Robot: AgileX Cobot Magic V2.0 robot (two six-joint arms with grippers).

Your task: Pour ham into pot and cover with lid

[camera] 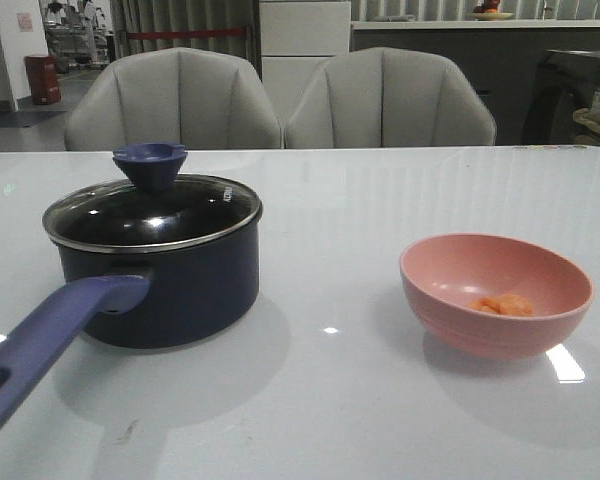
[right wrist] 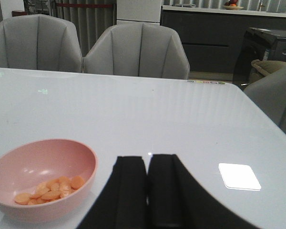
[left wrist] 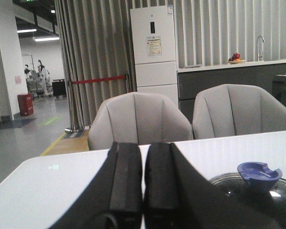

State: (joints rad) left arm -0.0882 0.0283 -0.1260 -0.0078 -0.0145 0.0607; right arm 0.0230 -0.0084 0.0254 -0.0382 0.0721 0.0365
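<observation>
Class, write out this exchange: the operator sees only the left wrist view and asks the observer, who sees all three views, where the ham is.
Observer: The ham lies in a pink bowl, on the robot's right of the pot.
Operator: Where does the pot's handle point?
Observer: The handle points toward the robot, to its left.
Operator: And the right end effector?
Observer: The right end effector is shut and empty, not touching the pink bowl.

front view low, close over table (camera: 330, 420); wrist views face chairs (left wrist: 140, 119); left shares lid (left wrist: 257, 183), right shares bowl (right wrist: 38, 176).
</observation>
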